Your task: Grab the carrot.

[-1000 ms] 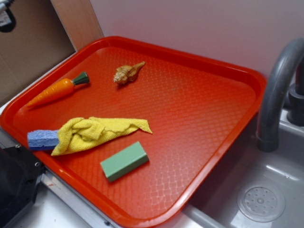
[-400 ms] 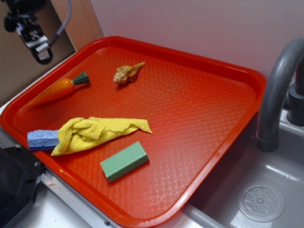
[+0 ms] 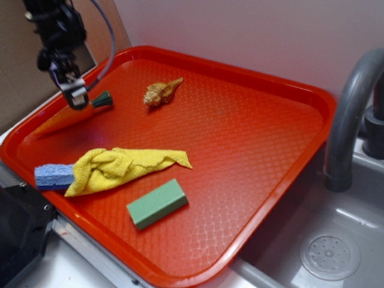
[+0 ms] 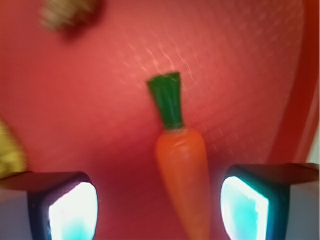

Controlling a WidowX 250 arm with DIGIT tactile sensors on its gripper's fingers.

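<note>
The gripper (image 3: 74, 96) hangs above the carrot (image 3: 60, 120) at the tray's far-left side, its black fingers wide apart and empty. In the wrist view the two pads (image 4: 70, 207) sit at either lower corner with the carrot (image 4: 182, 170) lying between them, green stub pointing away, and bare tray showing on both sides of it. It lies flat on the red tray (image 3: 252, 138), close to the left rim, touching nothing else.

The step in hand looks like the final approach before closing. To do it well, the jaws should come straight down and straddle the thick orange body just behind the green top, where the taper gives the most to hold; the glossy skin may slip if the pads land near the narrow tip. The tray rim beside it leaves little room on that side.

Moving rightward across the textured tray: a blue sponge (image 3: 53, 177) at the near-left edge, partly under a crumpled yellow cloth (image 3: 117, 168), then a green block (image 3: 157, 204), and a tan seashell (image 3: 161, 93) farther back. Beyond the tray's right edge stand a grey faucet (image 3: 351, 114) and a grey sink (image 3: 336, 240) with its drain. A pale wall runs behind.
</note>
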